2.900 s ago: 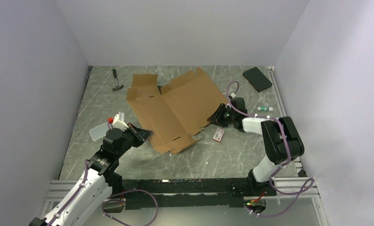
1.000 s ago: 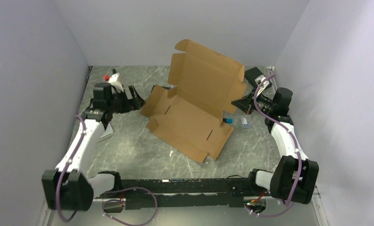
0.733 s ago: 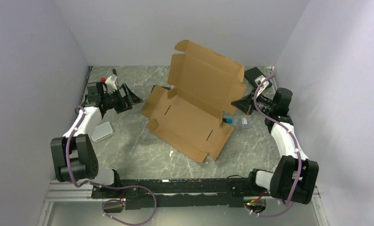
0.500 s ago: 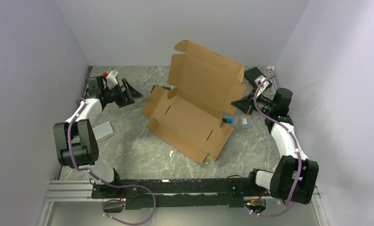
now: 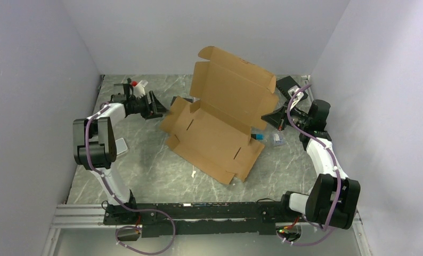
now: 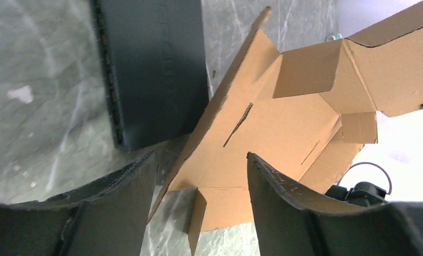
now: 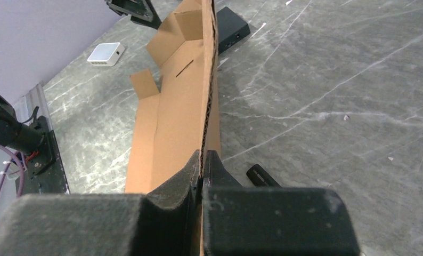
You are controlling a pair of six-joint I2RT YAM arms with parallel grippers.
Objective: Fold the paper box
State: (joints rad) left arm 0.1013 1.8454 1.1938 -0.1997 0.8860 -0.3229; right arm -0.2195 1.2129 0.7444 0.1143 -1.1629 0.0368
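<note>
since half a second ago: left gripper (image 5: 155, 105) has swung in to the paper box (image 5: 220, 125) left flap, box and right gripper (image 5: 271, 117) unmoved | top: box mid-table (image 5: 145, 170), rear panel raised | left wrist: left gripper (image 6: 201, 160) jaws parted around flap edge, black box (image 6: 151, 69) behind | right wrist: right gripper (image 7: 203, 157) pinching box edge (image 7: 206, 80)

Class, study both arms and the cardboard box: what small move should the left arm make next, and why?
Probably ease the left gripper forward and close it on the box at its left edge: its open jaws face that edge, while the right gripper pinches the rear panel and holds it raised.
</note>
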